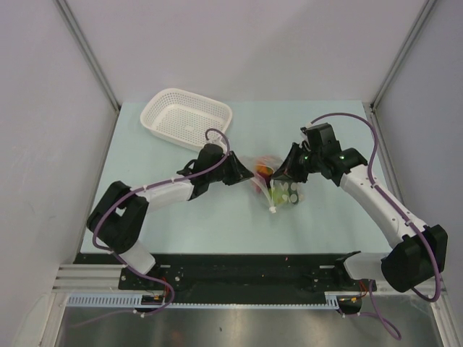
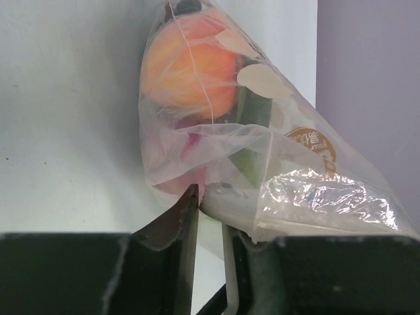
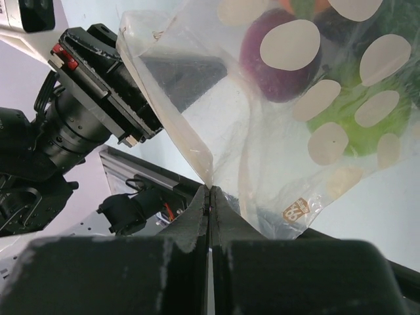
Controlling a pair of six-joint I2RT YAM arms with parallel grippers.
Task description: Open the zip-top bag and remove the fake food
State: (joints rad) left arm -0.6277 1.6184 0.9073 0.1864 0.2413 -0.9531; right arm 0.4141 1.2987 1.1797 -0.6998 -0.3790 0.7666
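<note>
Pale blue-green tabletop (image 1: 181, 231) carries everything here. A white perforated plastic basket (image 1: 165, 101) sits toward its far left corner, well apart from the work. The small clear crinkly zip-top bag with white polka dots (image 1: 269, 184) is near the middle of the table, a little toward the right edge, stretched between the two tools. I cannot tell whether it rests on the surface or hangs just above it.

The right gripper (image 3: 210, 190) has its fingers pressed fully together on a fold of the clear film. The left gripper (image 2: 210, 213) stands a narrow way apart, with the bag's lower edge dipping into the gap. No firm pinch shows there.

Inside the bag lie a round orange-red toy fruit (image 2: 190, 65), a lime-green ball (image 3: 341, 131), a purple onion-like piece (image 3: 275, 59) and a dark green cucumber (image 2: 252, 111), all crowded together.

The film looks thin, soft and slippery, and the bag is likely light, with loose pieces that will roll and shift its weight. A hold on a single layer of each lip, on opposite sides and close to the seal, seems best for parting it. Which edge carries the seal is not clear from these views. A pinch taking both layers would likely keep it closed.
</note>
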